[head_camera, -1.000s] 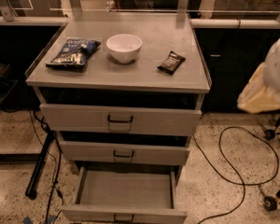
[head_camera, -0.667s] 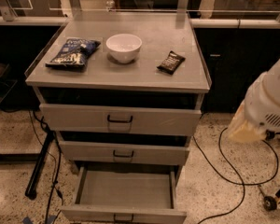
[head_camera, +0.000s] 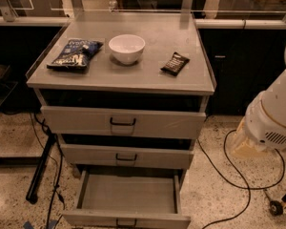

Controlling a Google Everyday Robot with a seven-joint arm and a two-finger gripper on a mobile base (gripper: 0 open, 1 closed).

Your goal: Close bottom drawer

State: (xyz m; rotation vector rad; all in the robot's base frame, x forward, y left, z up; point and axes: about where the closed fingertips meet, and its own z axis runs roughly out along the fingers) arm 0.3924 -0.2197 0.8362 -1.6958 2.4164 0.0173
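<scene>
Bottom drawer (head_camera: pixel 127 199) pulled right out, bottom centre of frame. End effector (head_camera: pixel 242 144) mid-right, low beside cabinet (head_camera: pixel 76 120), well apart from drawer; open or closed, can't tell. Risk: approach from right clips drawer's side corner, or off-centre push skews it & jams.

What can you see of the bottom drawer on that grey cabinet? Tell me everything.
The bottom drawer is the cabinet's lowest, pulled far out toward the camera below the middle drawer. It looks like grey metal: a shallow tray with low side walls, nothing visible inside, and a short plain front panel carrying a small dark loop handle, partly cut by the picture's lower edge. It sits level, low over the speckled floor. Nothing touches it; the gripper hangs off to the cabinet's right, well apart.
</scene>
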